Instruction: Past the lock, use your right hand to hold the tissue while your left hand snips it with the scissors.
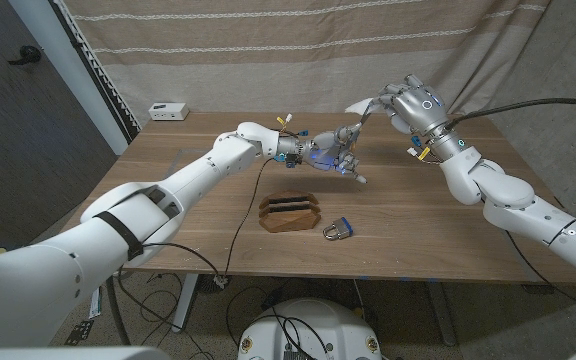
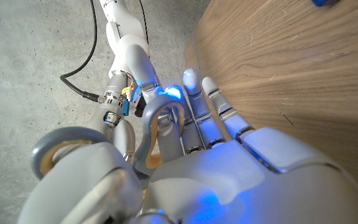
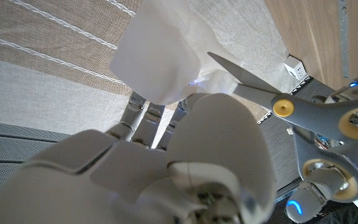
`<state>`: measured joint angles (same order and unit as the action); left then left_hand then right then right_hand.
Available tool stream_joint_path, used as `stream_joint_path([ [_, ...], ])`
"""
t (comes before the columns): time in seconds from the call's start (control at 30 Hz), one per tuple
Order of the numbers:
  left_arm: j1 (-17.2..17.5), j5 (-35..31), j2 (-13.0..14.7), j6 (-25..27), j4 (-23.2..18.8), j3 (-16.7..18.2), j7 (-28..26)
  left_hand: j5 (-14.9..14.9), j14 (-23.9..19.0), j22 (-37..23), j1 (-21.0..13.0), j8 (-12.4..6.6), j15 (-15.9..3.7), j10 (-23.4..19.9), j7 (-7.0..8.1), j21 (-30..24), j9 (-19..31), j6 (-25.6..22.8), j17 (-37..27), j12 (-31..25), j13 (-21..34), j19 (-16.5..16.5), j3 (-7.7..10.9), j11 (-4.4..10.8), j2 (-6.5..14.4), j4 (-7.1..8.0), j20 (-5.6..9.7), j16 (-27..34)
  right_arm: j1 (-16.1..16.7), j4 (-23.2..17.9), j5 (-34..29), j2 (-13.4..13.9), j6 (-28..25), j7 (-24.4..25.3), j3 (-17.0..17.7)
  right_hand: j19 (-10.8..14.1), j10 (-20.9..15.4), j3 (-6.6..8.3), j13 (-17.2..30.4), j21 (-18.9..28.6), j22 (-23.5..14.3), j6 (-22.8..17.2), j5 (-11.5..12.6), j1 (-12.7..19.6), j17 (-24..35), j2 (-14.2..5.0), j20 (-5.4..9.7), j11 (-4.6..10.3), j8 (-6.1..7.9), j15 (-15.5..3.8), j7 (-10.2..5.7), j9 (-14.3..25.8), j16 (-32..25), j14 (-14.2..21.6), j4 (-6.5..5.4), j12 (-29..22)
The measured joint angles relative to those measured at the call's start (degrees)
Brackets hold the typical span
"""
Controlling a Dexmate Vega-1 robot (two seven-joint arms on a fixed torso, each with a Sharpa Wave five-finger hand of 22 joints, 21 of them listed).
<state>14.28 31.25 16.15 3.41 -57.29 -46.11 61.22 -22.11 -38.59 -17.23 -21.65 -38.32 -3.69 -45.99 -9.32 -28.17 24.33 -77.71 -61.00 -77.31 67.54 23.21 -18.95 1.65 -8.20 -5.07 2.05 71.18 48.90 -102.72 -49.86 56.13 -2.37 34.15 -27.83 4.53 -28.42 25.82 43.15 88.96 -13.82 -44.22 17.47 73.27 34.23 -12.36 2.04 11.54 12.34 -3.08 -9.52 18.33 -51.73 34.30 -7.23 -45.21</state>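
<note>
Wood-grain table (image 1: 418, 205); right robot hand (image 1: 408, 105) pinches soft white tissue (image 1: 366, 105); left robot hand (image 1: 336, 150) grips grey-handled scissors (image 3: 309, 112).

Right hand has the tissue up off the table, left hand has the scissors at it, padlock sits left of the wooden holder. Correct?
Nearly. In the head view the padlock sits right of the wooden holder, not left. The rest holds: right hand holds the tissue raised, left hand holds the scissors at it.
</note>
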Motion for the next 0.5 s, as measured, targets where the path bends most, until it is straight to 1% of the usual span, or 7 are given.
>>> stream_joint_path([
  [0.07, 0.0, 0.1, 0.0, -0.1, 0.0, 0.0, 0.0, 0.0, 0.0, -0.2, 0.0, 0.00, 0.00, 0.0, 0.00, 0.0, 0.0, 0.0, 0.0, 0.0, 0.0, 0.0, 0.00, 0.00, 0.0, 0.00, 0.00, 0.0, 0.1, -0.1, 0.0, 0.0, 0.0, 0.0, 0.1, 0.0, 0.0, 0.00, 0.1, 0.0, 0.0, 0.0, 0.0, 0.0, 0.0, 0.00, 0.00, 0.00, 0.44, 0.00, 0.00, 0.2, 0.0, 0.0, 0.00, 0.0],
  [0.17, 0.1, 0.1, -0.1, -0.2, 0.2, 0.0, -0.1, 0.0, 0.0, -0.1, 0.0, 0.00, 0.00, 0.0, 0.01, 0.1, 0.0, 0.0, 0.0, 0.0, 0.0, 0.0, 0.00, 0.00, 0.0, 0.00, 0.00, 0.0, 0.2, -0.3, 0.2, 0.0, 0.1, 0.0, 0.2, 0.0, 0.0, 0.00, 0.0, 0.0, 0.2, 0.0, 0.3, -0.2, 0.0, 0.23, 0.00, 0.00, 0.44, 0.00, 0.00, 0.4, 0.0, 0.0, 0.00, 0.0],
  [0.27, 0.1, 0.2, -0.1, -0.4, 0.2, 0.1, -0.1, 0.0, 0.0, 0.0, 0.1, 0.00, 0.00, 0.0, 0.01, 0.2, 0.0, 0.0, 0.0, 0.0, 0.0, 0.0, 0.00, 0.00, -0.1, 0.00, 0.00, 0.0, 0.2, -0.4, 0.2, 0.0, 0.3, 0.0, 0.2, 0.0, 0.0, 0.00, -0.2, 0.0, 0.3, 0.0, 0.3, -0.2, -0.3, 0.23, 0.00, 0.00, 0.88, -0.12, 0.00, 0.6, 0.0, 0.1, 0.00, 0.0],
  [0.37, 0.1, 0.2, -0.1, -0.5, 0.3, 0.1, -0.1, 0.0, 0.0, -0.2, 0.1, 0.00, 0.00, 0.0, 0.02, 0.2, 0.0, 0.0, 0.0, 0.0, 0.0, 0.0, 0.00, 0.00, -0.1, 0.00, 0.00, 0.0, 0.3, -0.5, 0.2, 0.0, 0.6, 0.0, 0.2, 0.0, 0.0, 0.00, -0.2, 0.0, 0.4, 0.0, 0.3, -0.2, -0.3, 0.23, 0.00, -0.01, 0.88, -0.20, 0.00, 0.9, 0.0, 0.2, 0.00, 0.0],
  [0.43, 0.2, 0.2, -0.1, -0.6, 0.3, 0.1, -0.1, 0.0, 0.0, -0.2, 0.1, 0.00, 0.00, 0.0, 0.10, 0.2, 0.0, -0.1, -0.1, 0.0, 0.0, 0.0, 0.00, 0.00, -0.1, 0.00, 0.00, 0.0, 0.3, -0.5, 0.2, 0.0, 0.7, 0.0, 0.2, 0.0, 0.1, 0.00, -0.3, 0.0, 0.5, 0.0, 0.6, -0.2, -0.3, 0.23, 0.00, -0.09, 1.24, -0.21, 0.00, 1.0, 0.0, 0.2, 0.00, 0.0],
  [0.47, 0.2, 0.3, -0.1, -0.6, 0.3, 0.1, -0.1, 0.0, 0.0, -0.2, 0.1, 0.00, 0.00, 0.0, 0.10, 0.2, 0.0, -0.1, -0.1, 0.0, 0.0, 0.0, 0.00, 0.00, -0.1, 0.00, 0.00, 0.0, 0.3, -0.5, 0.2, 0.1, 0.8, -0.1, 0.2, 0.0, 0.1, 0.00, -0.3, -0.3, 0.5, -0.2, 0.6, -0.2, -0.3, 0.23, 0.00, -0.09, 1.33, -0.20, -0.21, 1.2, 0.0, 0.2, 0.00, 0.0],
  [0.5, 0.2, 0.3, -0.1, -0.6, 0.3, 0.1, -0.1, 0.0, 0.0, -0.2, 0.1, 0.00, 0.00, 0.0, 0.10, 0.2, 0.0, -0.1, 0.0, 0.0, 0.0, 0.0, 0.00, 0.00, -0.1, 0.00, 0.00, 0.0, 0.2, -0.5, 0.2, 0.1, 0.9, -0.1, 0.2, 0.0, 0.1, 0.00, -0.3, -0.4, 0.5, -0.4, 0.6, -0.2, -0.3, 0.23, 0.00, -0.09, 1.33, -0.20, -0.02, 1.2, 0.0, 0.2, 0.00, 0.0],
])
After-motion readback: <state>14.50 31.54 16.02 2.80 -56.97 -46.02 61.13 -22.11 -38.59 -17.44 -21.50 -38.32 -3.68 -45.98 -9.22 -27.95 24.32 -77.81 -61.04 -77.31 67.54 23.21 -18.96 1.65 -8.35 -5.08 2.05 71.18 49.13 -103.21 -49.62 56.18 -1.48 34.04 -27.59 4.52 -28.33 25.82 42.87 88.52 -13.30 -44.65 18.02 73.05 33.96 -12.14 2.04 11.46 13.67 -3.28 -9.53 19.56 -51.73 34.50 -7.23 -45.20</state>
